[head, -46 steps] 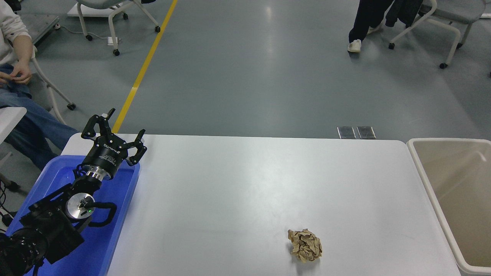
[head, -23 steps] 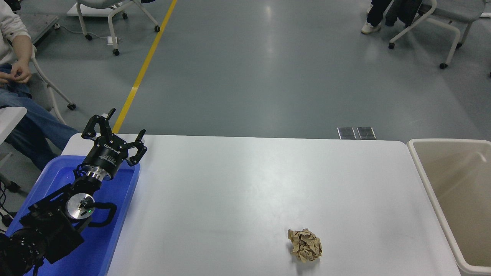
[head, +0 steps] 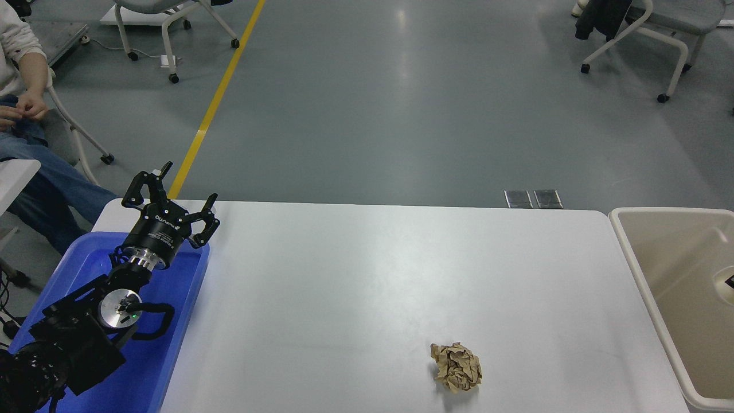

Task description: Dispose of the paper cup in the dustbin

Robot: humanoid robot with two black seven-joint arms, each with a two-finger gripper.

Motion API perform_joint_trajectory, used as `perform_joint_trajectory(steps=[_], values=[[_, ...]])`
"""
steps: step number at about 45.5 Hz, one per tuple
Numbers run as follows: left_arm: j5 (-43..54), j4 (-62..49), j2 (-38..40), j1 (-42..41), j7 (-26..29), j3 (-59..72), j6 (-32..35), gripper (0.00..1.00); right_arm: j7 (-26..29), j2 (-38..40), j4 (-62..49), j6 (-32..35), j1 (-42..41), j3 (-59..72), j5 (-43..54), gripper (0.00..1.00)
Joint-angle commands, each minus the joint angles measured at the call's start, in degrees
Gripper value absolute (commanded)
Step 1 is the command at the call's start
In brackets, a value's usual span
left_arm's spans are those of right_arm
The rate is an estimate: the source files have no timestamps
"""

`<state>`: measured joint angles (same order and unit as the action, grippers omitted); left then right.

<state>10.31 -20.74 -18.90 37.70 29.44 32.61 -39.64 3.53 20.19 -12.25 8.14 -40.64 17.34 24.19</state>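
Note:
The paper cup point(head: 721, 279) shows as a white oval rim at the picture's right edge, inside the outline of the beige dustbin point(head: 636, 269) that stands off the table's right end. A small dark piece of my right gripper point(head: 730, 281) touches the cup at the frame edge; the rest of that arm is out of view. I cannot tell whether the cup is held or loose. My left gripper point(head: 172, 192) is open and empty, parked over the blue tray at the far left.
A crumpled brown paper ball point(head: 456, 367) lies on the white table point(head: 367, 275) near the front right. The shallow blue tray point(head: 172, 344) sits at the left under my left arm. A seated person point(head: 23, 109) is at the far left.
The paper cup and a dark bit of my right gripper have come into view at the right edge over the dustbin. The person walking at the top right has left. My left arm has not moved.

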Motion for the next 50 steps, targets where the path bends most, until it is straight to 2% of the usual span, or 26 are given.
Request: perform_joint_trajectory(steps=[1, 3, 5, 10, 16, 19, 32, 37, 50], values=[[0.0, 0.0, 0.0, 0.0, 0.0, 0.0, 0.0, 1.0, 0.0, -0.3, 0.0, -2.2, 0.3, -0.2, 0.0, 0.14], [0.0, 0.1, 0.0, 0.0, 0.0, 0.0, 0.0, 1.0, 0.0, -0.3, 0.0, -3.4, 0.2, -0.2, 0.0, 0.35], [0.0, 0.0, 0.0, 0.0, 0.0, 0.0, 0.0, 1.0, 0.0, -0.3, 0.0, -4.0, 0.1, -0.2, 0.0, 0.5], [0.0, 0.0, 0.0, 0.0, 0.0, 0.0, 0.0, 1.0, -0.1, -0.3, 0.1, -4.4, 0.1, -0.2, 0.0, 0.59], [0.0, 0.0, 0.0, 0.0, 0.0, 0.0, 0.0, 1.0, -0.3, -0.4, 0.1, -4.8, -0.1, -0.2, 0.0, 0.81], [0.0, 0.0, 0.0, 0.0, 0.0, 0.0, 0.0, 1.0, -0.4, -0.5, 0.2, -4.8, -0.5, -0.2, 0.0, 0.97], [0.0, 0.0, 0.0, 0.0, 0.0, 0.0, 0.0, 1.0, -0.3, 0.1, 3.4, -3.8, -8.4, -0.4, 0.0, 0.99], [0.0, 0.0, 0.0, 0.0, 0.0, 0.0, 0.0, 1.0, -0.3, 3.8, 5.8, -3.9, -13.6, -1.9, 0.0, 0.99], [0.0, 0.1, 0.0, 0.0, 0.0, 0.0, 0.0, 1.0, -0.6, 5.4, 11.0, -4.7, -20.3, -27.7, -0.1, 0.99]])
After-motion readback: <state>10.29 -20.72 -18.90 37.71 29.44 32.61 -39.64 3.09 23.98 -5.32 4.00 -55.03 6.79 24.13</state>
